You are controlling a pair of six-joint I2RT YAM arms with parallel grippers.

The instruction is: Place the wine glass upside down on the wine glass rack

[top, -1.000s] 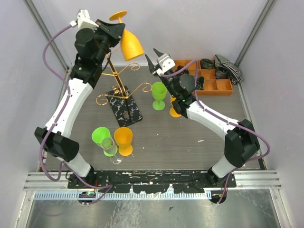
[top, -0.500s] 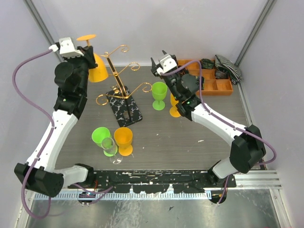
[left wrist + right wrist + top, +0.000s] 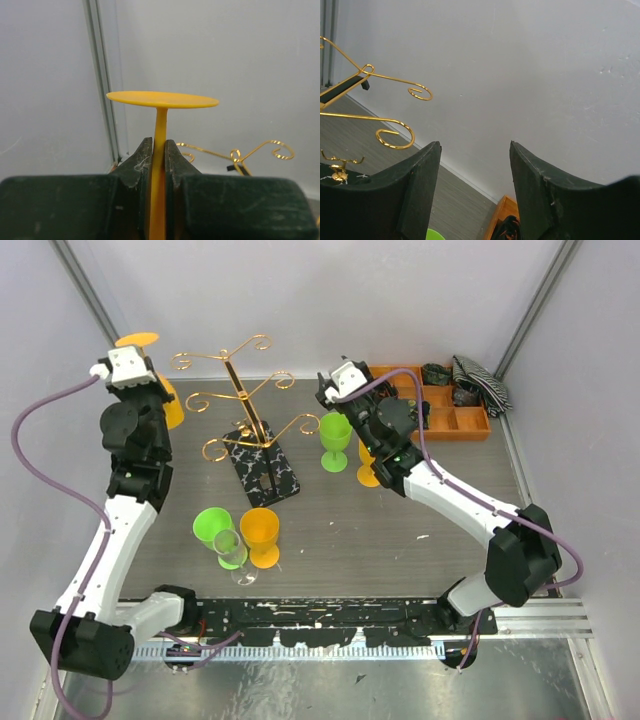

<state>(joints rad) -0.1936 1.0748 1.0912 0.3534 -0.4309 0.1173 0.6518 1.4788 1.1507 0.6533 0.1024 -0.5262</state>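
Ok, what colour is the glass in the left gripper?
Orange. The wine glass shows best in the left wrist view, stem pinched by the left gripper.

bright even light, soft shadows, blurred near pincers

Grey table (image 3: 380, 530), wine glass rack (image 3: 262, 468), loose glasses (image 3: 261, 533), orange tray (image 3: 462, 420)

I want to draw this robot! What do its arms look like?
The left arm and right arm match: smooth white links, chunky black joints, and a purple cable looping alongside each. A white box sits near each wrist. The left end effector and right end effector each have two dark, scuffed fingers.
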